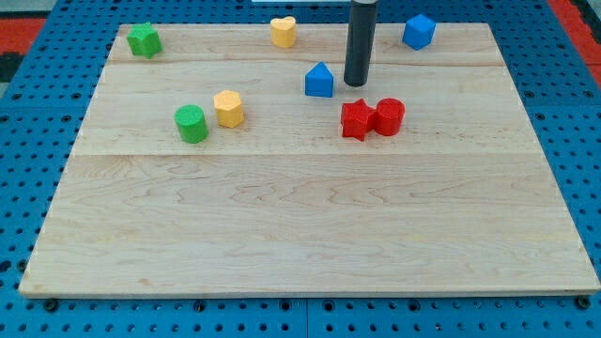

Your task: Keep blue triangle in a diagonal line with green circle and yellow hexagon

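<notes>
On the wooden board (310,225), eight coloured blocks lie in the upper half, and the lower half carries nothing. The arm ends in a plain dark rod with no jaws, so there is nothing to spread, press together or pinch.

My tip (355,83) rests on the board just to the view's right of the blue triangle (319,81), close to it, though contact cannot be confirmed. The tip also stands directly above the red star (356,120) in the view, with a small gap between them.

Task blocks:
- The blue triangle sits slightly right of the board's centre line, in the upper third.
- The yellow hexagon (228,108) lies to the view's left of the triangle and slightly lower.
- The green circle (191,124) lies just beside the hexagon, to its lower left; whether the two touch cannot be told.
These three blocks run in a shallow line rising from lower left to upper right.

Other blocks:
- The red star touches a red cylinder (390,116) on its right.
- A green star (144,39) sits near the board's upper left corner.
- A yellow heart (283,31) sits near the top edge, left of the rod.
- A blue cube-like block (419,31) sits near the top edge, right of the rod.

The board rests on a blue perforated surface (38,141).
</notes>
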